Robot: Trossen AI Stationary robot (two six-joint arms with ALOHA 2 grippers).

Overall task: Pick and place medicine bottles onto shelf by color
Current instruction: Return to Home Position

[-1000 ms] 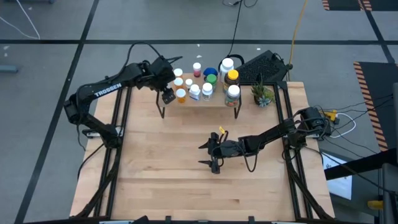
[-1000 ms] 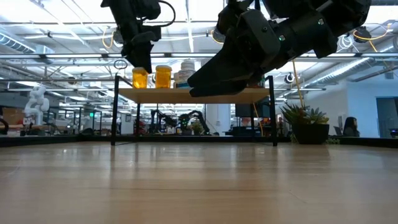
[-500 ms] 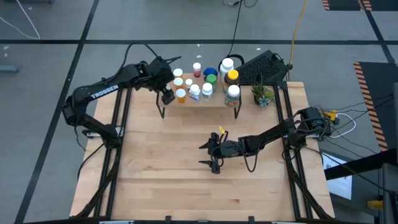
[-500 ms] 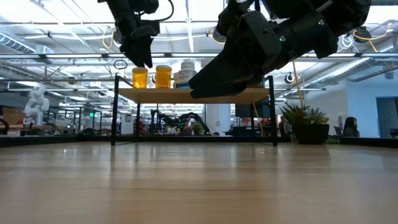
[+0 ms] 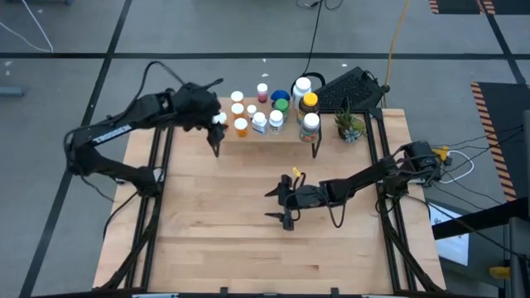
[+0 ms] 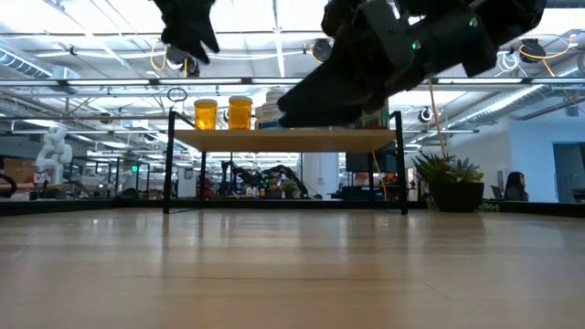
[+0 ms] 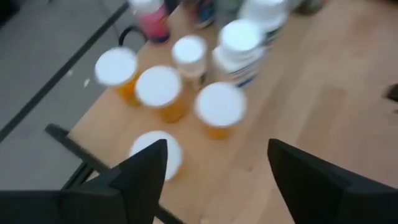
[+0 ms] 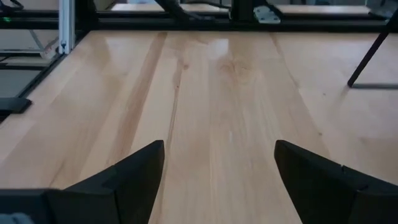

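Medicine bottles [image 7: 160, 87]: four orange white-capped nearest left fingers [image 7: 149, 168]; both arms' fingers spread, empty; right fingers [image 8: 143, 165] over table

Left arm: dark six-joint arm reaching from the table's left edge toward the far side, elbow bent outward to the left.
Left gripper [image 5: 217, 124]: dark two-finger gripper raised at the far left of the table, pointing downward; its fingers [image 7: 140, 177] stand spread with a clear gap between them.
Right arm: dark six-joint arm stretched from the right edge toward the table's middle, lying low.
Right gripper [image 5: 281, 204]: near the table's centre, fingers [image 8: 134, 174] spread wide apart, nothing between them.
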